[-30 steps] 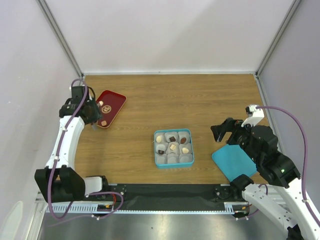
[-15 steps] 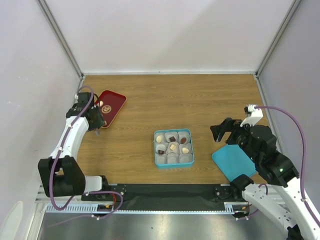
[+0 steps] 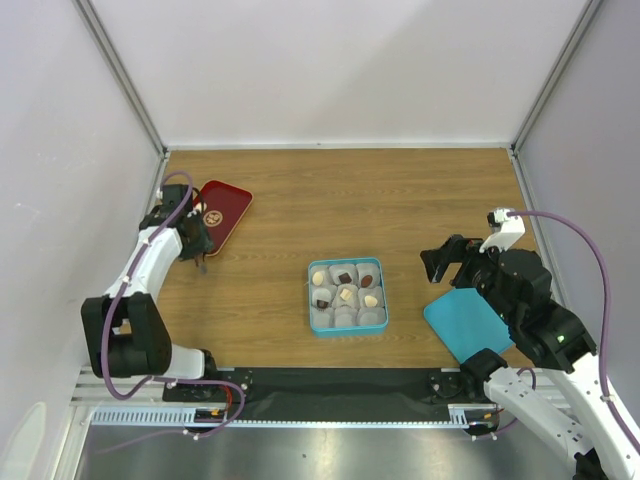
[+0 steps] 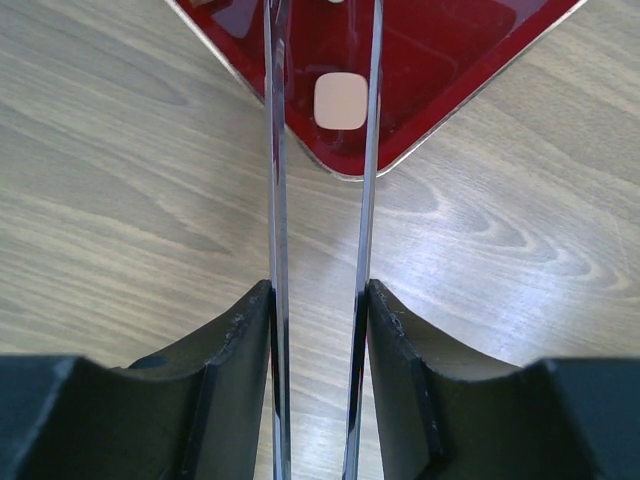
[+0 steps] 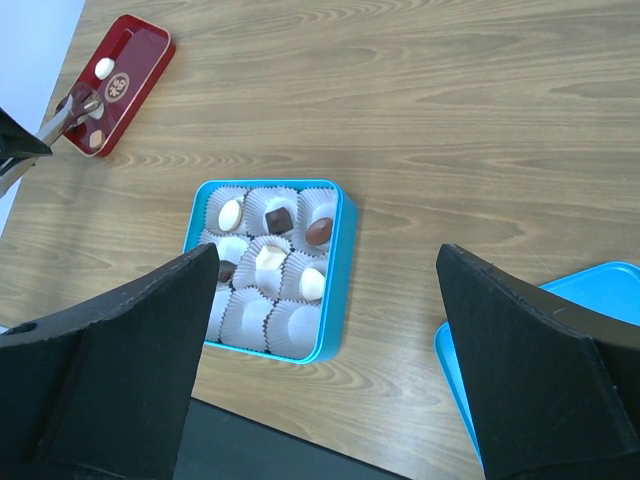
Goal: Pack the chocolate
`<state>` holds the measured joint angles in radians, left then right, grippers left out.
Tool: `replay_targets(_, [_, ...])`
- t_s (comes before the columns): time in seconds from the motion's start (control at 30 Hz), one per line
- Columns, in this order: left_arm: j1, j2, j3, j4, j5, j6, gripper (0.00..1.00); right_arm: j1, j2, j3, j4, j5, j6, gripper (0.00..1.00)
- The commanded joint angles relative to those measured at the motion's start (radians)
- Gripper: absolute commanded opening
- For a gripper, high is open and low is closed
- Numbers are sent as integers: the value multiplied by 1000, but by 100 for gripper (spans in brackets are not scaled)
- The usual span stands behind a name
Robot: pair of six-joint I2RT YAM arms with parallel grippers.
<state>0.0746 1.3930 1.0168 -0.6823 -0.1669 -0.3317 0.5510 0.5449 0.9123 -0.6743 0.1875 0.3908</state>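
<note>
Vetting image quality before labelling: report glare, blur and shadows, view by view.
Top external: even soft light, faint shadows, chocolates in the blue box tiny. Left wrist: red tray glossy with pale reflections, tongs mirror-bright, tan chocolate sharp. Right wrist: right pincer's fingers loom as dark, featureless shapes; box sharp.

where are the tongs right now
On the left side, in the left wrist view, the tongs are clamped between the left fingers, blades reaching over the red tray's corner with a tan chocolate between them.
</note>
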Motion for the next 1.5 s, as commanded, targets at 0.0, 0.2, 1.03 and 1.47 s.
replay_targets(0.0, [8,1,42,47,38,11,45,-5,4,-9,42,23,-12,97])
replay_targets(0.2, [8,11,40,55,72,26,42,-5,6,-13,45,23,-13,97])
replay_targets(1.03, [-21,55,78,7,87,102,47,-6,18,0,59,15,-9,97])
replay_targets(1.47, [-59,81,69,-20,-6,95,45,-8,3,-1,45,23,-4,97])
